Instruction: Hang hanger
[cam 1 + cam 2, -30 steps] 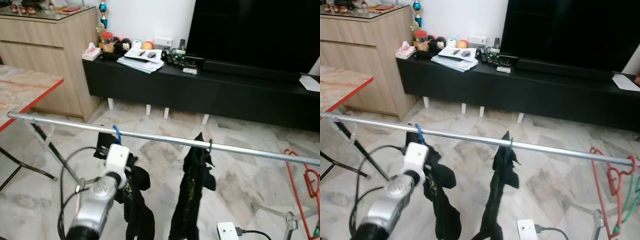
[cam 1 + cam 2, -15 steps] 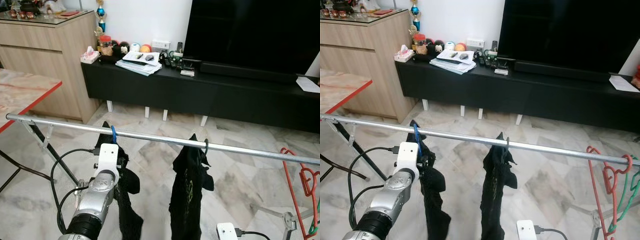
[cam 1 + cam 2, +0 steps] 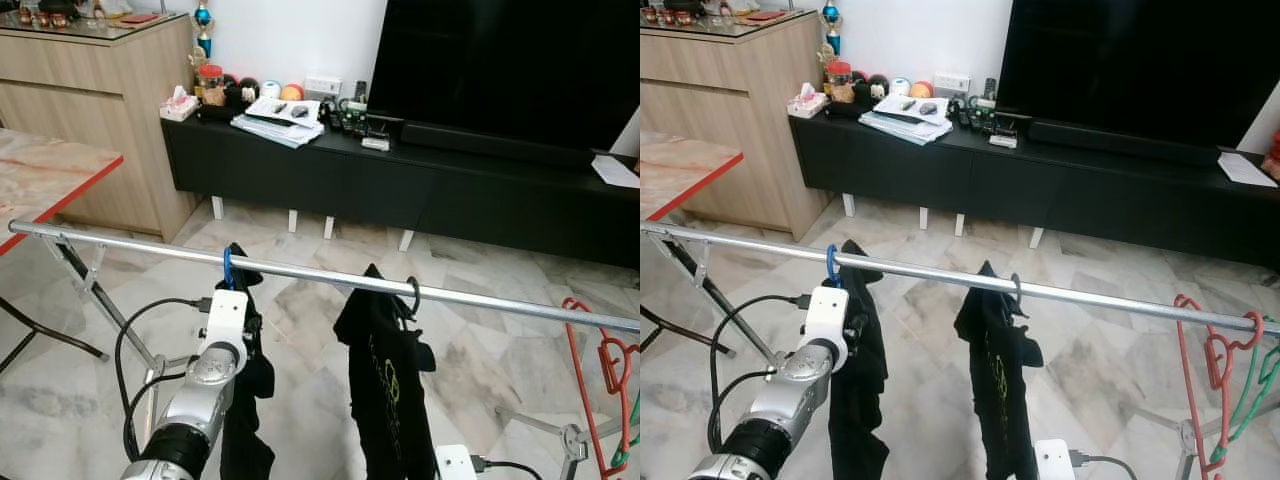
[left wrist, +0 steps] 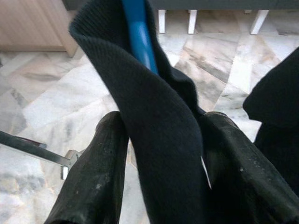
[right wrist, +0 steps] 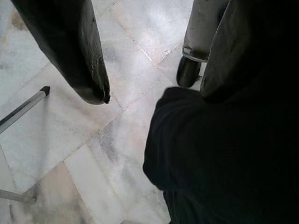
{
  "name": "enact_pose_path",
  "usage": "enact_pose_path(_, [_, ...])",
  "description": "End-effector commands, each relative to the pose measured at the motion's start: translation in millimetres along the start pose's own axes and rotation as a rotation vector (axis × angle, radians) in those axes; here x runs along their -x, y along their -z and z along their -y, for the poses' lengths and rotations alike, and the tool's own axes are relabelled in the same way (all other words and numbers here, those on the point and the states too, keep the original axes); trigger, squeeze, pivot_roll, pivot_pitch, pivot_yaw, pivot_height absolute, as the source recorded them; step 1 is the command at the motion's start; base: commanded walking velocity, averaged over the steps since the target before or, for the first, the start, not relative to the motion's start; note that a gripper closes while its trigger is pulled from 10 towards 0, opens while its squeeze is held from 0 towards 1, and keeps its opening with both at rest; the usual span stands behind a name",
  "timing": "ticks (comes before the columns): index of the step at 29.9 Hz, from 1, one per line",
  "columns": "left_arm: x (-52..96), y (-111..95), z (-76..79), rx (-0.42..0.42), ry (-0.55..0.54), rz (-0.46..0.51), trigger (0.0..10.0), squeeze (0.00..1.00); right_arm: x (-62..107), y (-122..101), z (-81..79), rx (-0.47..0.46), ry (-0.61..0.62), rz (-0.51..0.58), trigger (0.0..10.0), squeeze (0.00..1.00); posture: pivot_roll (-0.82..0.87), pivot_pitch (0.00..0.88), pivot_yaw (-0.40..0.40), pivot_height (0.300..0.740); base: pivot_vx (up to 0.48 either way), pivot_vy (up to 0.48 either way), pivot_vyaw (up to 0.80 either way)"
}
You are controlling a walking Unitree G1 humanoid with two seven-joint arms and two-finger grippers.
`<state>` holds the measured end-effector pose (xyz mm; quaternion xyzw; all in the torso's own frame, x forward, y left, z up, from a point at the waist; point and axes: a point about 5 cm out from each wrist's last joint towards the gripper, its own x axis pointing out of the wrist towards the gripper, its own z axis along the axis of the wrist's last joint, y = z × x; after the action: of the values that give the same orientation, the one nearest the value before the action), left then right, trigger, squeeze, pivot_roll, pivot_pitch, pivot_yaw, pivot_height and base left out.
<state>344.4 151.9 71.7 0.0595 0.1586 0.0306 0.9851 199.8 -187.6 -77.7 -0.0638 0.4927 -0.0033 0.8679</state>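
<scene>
my left gripper (image 4: 161, 154) is open around the black garment (image 4: 154, 140) on the blue hanger (image 3: 228, 268) hooked over the rail (image 3: 300, 273); pulling away closed could unhook it.

The metal rail (image 3: 300, 272) runs across the whole width in front of the robot, barring any straight forward reach at its height. Two black garments hang from it: one on a blue hanger (image 3: 228, 268) toward the left, the left garment (image 3: 858, 370), and a second garment (image 3: 385, 385) near the middle on a dark hook. Bare rail lies between the two and on a long stretch to the right, up to the red hanger (image 3: 1200, 385) at the far right. The left garment sits between the left fingers (image 4: 93, 186), blocking that gap. Rack legs (image 3: 95, 290) and a black cable (image 3: 140, 345) obstruct the lower left. Marble floor (image 3: 480, 350) beyond the rail is open.
</scene>
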Motion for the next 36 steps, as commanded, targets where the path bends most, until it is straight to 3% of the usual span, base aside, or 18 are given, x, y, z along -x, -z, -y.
enact_pose_path(1, [-1.7,-1.1,1.1,-0.027,-0.010,0.005,9.5,0.00,0.2,0.3,4.5,0.003,0.008,0.000,10.0,0.00,0.14,0.000,-0.118,0.740,0.000,0.000,0.00])
enact_pose_path(2, [-1.7,-1.1,1.1,-0.027,-0.010,0.005,9.5,0.00,0.2,0.3,4.5,0.003,0.008,0.000,10.0,0.00,0.14,0.000,-0.118,0.740,0.000,0.000,0.00])
enact_pose_path(3, [-3.4,-4.6,0.0,-0.009,-0.025,0.020,0.0,0.00,0.2,-0.1,4.8,0.001,0.008,0.001,10.0,0.00,0.14,0.000,-0.125,0.740,0.000,0.000,0.00])
enact_pose_path(14, [-5.6,-5.8,-1.2,0.033,-0.035,0.041,0.0,0.00,0.1,-1.8,5.2,0.002,0.008,0.002,10.0,0.00,0.13,0.000,-0.136,0.740,0.000,0.000,0.00])
enact_pose_path(36, [-6.1,-1.5,-0.1,0.029,-0.053,0.037,0.0,0.00,0.0,-2.7,3.0,-0.005,0.002,0.005,10.0,0.00,0.12,0.000,-0.132,0.740,0.000,0.000,0.00])
